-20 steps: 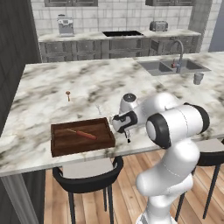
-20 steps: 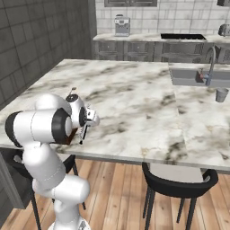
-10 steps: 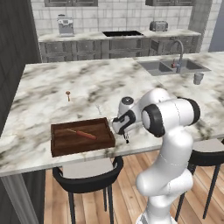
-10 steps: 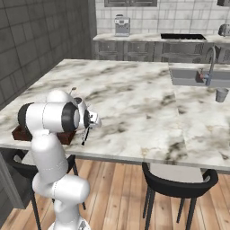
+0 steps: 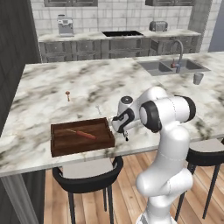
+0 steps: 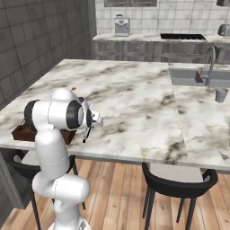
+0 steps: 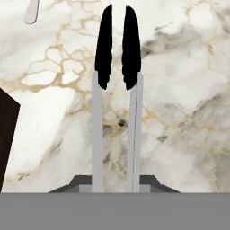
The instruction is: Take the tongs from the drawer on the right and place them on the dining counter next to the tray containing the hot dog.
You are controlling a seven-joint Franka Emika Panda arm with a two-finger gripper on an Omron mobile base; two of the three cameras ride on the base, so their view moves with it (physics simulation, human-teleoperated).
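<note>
Brown wood makes the tray [image 5: 81, 139], and the red hot dog [image 5: 83, 134] is lying inside it. The gripper [image 5: 125, 134] is pinching the tongs [image 7: 117, 90] tight, holding them just beside the tray over the dining counter [image 5: 109, 83]. A small silver utensil [image 7: 31, 11] is lying nearby.

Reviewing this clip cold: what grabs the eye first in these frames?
The white arm folded low at the near edge of the dining counter, its end effector shut on the tongs, which are held level over the marble. Just left of it sits the tray with the hot dog inside.
</note>
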